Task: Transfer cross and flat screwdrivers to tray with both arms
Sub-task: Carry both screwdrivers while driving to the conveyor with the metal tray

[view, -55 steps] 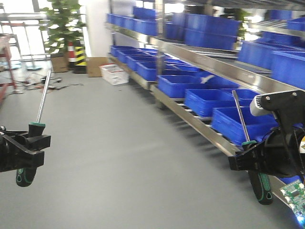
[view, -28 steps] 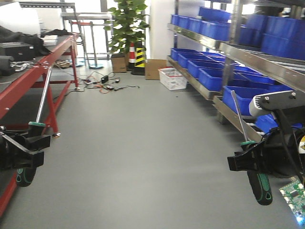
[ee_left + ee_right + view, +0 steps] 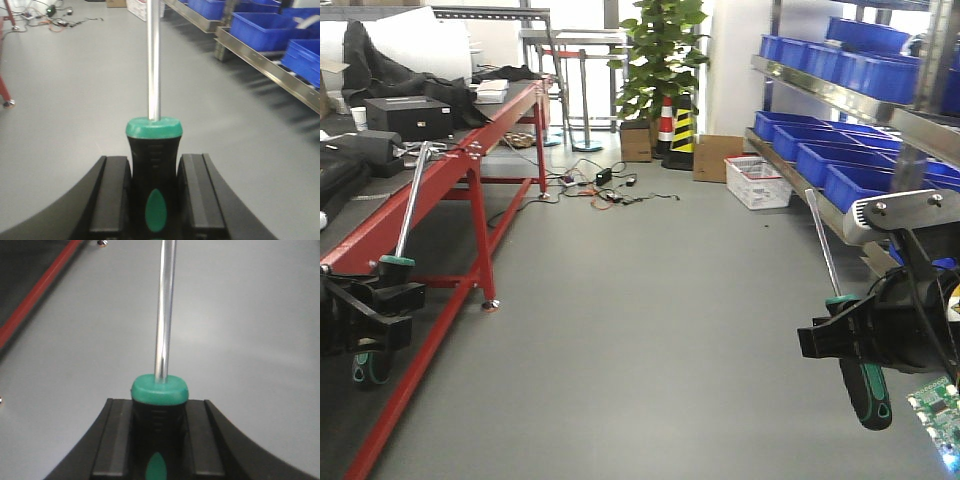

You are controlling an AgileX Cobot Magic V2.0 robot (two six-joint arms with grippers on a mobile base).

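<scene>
Each arm holds one screwdriver upright over the grey floor. My left gripper (image 3: 380,300) is shut on the green-and-black handle of a screwdriver (image 3: 408,205) whose steel shaft points up. The left wrist view shows that handle (image 3: 153,132) squeezed between the jaws of the left gripper (image 3: 154,165). My right gripper (image 3: 840,335), under its light grey housing, is shut on the other screwdriver (image 3: 868,390), shaft leaning up and left. In the right wrist view the right gripper (image 3: 159,410) clamps that green-capped handle (image 3: 160,389). The tray is out of view.
A long red workbench (image 3: 460,175) with black gear runs along the left. Steel shelves with blue bins (image 3: 840,165) line the right. Far off stand a potted plant (image 3: 660,50), striped cones (image 3: 672,125), a white crate (image 3: 757,180) and floor cables (image 3: 610,185).
The whole view has swung left: the blue-bin shelves slid to the right edge and the red workbench came in on the left. Both grippers keep their screwdrivers in the same pose.
</scene>
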